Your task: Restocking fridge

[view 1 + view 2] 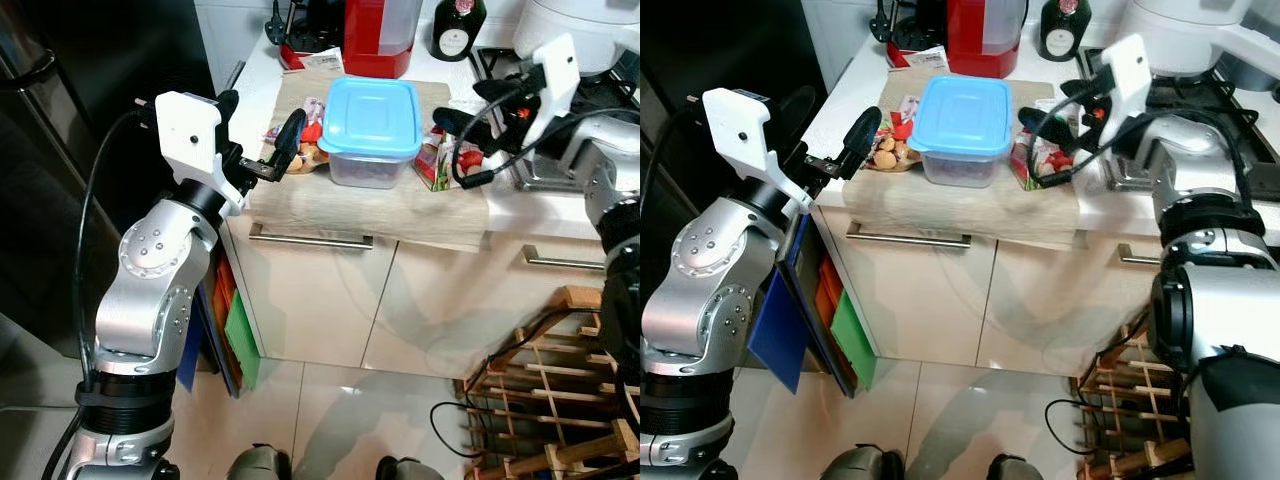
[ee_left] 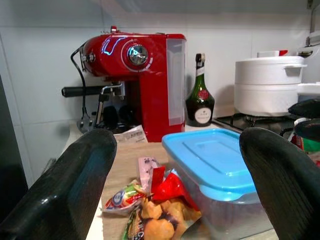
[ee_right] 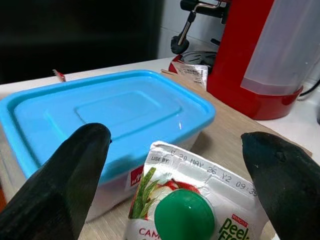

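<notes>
Left gripper released by snack bag | right gripper released over carton

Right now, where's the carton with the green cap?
The carton stands on the wooden board, just right of the blue-lidded container, with the right gripper open around it.

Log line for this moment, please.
left gripper: open, beside snack bag | right gripper: open, over carton | blue-lidded container: on counter, untouched

A blue-lidded clear container sits closed on the counter between a snack bag and a carton.
</notes>
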### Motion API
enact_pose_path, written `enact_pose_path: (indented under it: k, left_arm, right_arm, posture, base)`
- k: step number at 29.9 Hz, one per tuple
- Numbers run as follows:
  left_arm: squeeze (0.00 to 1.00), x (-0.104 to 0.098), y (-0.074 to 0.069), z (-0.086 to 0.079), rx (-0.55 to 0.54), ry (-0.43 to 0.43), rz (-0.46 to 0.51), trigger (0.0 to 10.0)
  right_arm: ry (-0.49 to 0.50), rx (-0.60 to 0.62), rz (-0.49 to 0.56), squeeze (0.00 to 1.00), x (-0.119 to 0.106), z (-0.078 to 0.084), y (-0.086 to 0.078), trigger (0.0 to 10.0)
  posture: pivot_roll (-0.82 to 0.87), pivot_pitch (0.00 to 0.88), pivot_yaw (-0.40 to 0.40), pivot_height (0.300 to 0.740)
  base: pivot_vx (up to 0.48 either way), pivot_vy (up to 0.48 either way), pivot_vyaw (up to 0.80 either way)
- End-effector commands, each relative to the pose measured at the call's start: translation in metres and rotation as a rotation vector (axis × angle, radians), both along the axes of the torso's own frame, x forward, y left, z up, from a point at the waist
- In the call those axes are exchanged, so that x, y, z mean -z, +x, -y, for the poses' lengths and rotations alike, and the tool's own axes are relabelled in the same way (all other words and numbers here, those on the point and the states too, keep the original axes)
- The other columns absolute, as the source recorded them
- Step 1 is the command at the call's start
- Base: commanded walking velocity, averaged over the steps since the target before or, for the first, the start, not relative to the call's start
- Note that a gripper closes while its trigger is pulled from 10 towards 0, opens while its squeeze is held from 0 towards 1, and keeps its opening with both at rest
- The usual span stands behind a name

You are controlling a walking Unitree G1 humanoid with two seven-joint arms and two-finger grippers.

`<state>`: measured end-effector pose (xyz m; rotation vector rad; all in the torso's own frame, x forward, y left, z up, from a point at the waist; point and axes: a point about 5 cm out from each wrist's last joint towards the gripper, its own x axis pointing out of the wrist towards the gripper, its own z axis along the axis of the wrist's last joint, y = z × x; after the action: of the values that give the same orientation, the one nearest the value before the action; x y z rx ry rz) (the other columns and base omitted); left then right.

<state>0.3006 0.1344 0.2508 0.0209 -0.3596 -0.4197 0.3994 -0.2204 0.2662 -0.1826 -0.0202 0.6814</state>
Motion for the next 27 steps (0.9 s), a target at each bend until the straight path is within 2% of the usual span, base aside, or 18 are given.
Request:
enact_pose_path:
  k: [1,5,6,8,9,10,16,21,26,27]
  left_arm:
    - [0.0,-0.004,-0.005,-0.005,-0.01,0.004,0.009,10.0]
    - [0.0,-0.003,-0.007,-0.007,-0.02,0.011,0.003,10.0]
    - [0.0,-0.003,-0.007,-0.008,-0.022,0.013,-0.001,10.0]
    - [0.0,-0.002,-0.007,-0.008,-0.024,0.012,-0.004,10.0]
    - [0.0,-0.002,-0.007,-0.008,-0.024,0.012,-0.004,10.0]
    - [0.0,-0.002,-0.007,-0.007,-0.023,0.013,-0.008,10.0]
    - [0.0,-0.001,-0.005,-0.004,-0.017,0.009,-0.015,10.0]
    - [0.0,0.0,-0.004,-0.003,-0.009,0.01,-0.024,10.0]
    - [0.0,0.0,-0.003,-0.002,-0.005,0.011,-0.027,10.0]
    - [0.0,0.001,-0.003,-0.001,-0.005,0.011,-0.029,10.0]
  right_arm:
    - [-0.009,0.012,0.021,0.0,-0.005,-0.002,0.002,10.0]
    - [-0.035,0.037,0.006,0.0,-0.001,-0.001,0.002,10.0]
    - [-0.039,0.039,-0.001,0.0,0.001,0.0,0.002,7.7]
    - [-0.054,0.046,-0.01,0.0,0.004,0.001,0.002,3.8]
    - [-0.054,0.046,-0.01,0.0,0.004,0.001,0.002,3.8]
    - [-0.07,0.063,-0.022,0.0,0.008,0.002,0.002,0.0]
    - [-0.075,0.144,-0.055,0.0,0.018,0.006,0.003,0.0]
    - [-0.12,0.202,-0.067,0.0,0.024,0.005,0.005,0.0]
    - [-0.111,0.219,-0.07,0.0,0.025,0.004,0.006,0.0]
    - [-0.082,0.234,-0.071,0.0,0.026,0.004,0.007,0.0]
  posture:
    - [0.15,0.121,0.05,0.74]
    - [0.15,0.122,0.045,0.74]
    - [0.15,0.123,0.046,0.74]
    - [0.15,0.125,0.044,0.74]
    - [0.15,0.125,0.044,0.74]
    - [0.14,0.127,0.043,0.74]
    - [0.14,0.13,0.044,0.74]
    - [0.12,0.138,0.052,0.74]
    - [0.12,0.139,0.053,0.74]
    - [0.12,0.138,0.053,0.74]
  base:
    - [0.0,0.0,0.0]
    - [0.0,0.0,0.0]
    - [0.0,0.0,0.0]
    - [0.0,0.0,0.0]
    - [0.0,0.0,0.0]
    - [0.0,0.0,0.0]
    - [0.0,0.0,0.0]
    - [0.0,0.0,0.0]
    - [0.0,0.0,0.0]
    - [0.0,0.0,0.0]
